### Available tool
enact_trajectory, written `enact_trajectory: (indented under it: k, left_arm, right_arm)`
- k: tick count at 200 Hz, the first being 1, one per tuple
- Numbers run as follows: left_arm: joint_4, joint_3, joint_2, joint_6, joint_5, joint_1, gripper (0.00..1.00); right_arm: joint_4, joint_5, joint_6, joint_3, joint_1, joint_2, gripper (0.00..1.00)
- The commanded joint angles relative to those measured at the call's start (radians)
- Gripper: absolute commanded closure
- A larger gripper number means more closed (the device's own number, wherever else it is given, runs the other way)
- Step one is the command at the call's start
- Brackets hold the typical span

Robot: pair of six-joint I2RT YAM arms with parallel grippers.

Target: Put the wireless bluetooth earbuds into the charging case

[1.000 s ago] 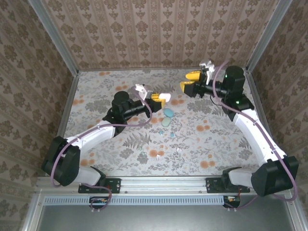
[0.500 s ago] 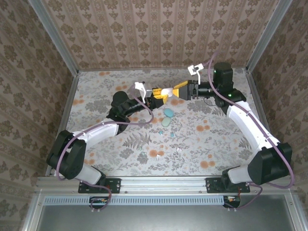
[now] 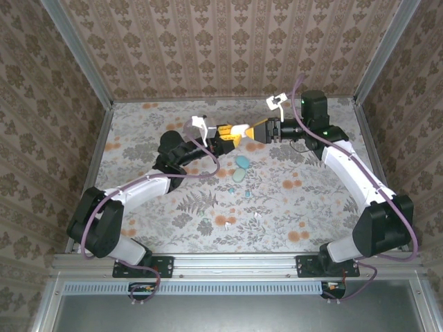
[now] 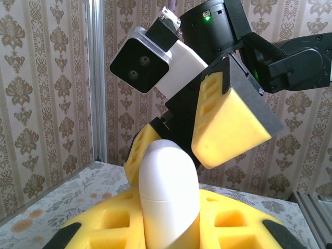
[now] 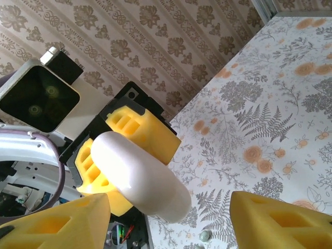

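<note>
A white pebble-shaped charging case (image 3: 239, 131) is held above the table, my left gripper (image 3: 232, 134) shut on its lower half. In the left wrist view the case (image 4: 168, 187) stands upright between the yellow pads (image 4: 98, 223). My right gripper (image 3: 252, 130) faces it from the right, open; its yellow fingers (image 4: 228, 124) flank the case's top without touching. In the right wrist view the case's free end (image 5: 155, 192) lies just ahead of the gap of my right gripper (image 5: 168, 224). Tiny earbuds lie loose on the table: teal (image 3: 231, 189), white (image 3: 227, 224).
Two teal pebble-shaped cases (image 3: 243, 162) (image 3: 238, 175) lie on the floral tabletop below the grippers. More small pieces sit nearer the front: (image 3: 249, 194), (image 3: 205, 221), (image 3: 257, 215). Patterned walls with metal corner posts (image 3: 93, 90) close in the table.
My right gripper swung left from the back right until its open fingers reached the case. My left gripper carried the case slightly up and towards the back.
</note>
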Motion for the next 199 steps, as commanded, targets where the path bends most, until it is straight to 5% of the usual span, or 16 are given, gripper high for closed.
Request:
enact_trajectory:
  k: [1, 199]
  left_arm:
    - [0.048, 0.033, -0.016, -0.019, 0.034, -0.005, 0.86]
    - [0.04, 0.032, -0.042, -0.021, 0.079, -0.012, 0.86]
  right_arm:
    - [-0.008, 0.022, 0.007, 0.042, 0.007, 0.017, 0.36]
    - [0.039, 0.211, 0.108, 0.094, 0.008, 0.06, 0.37]
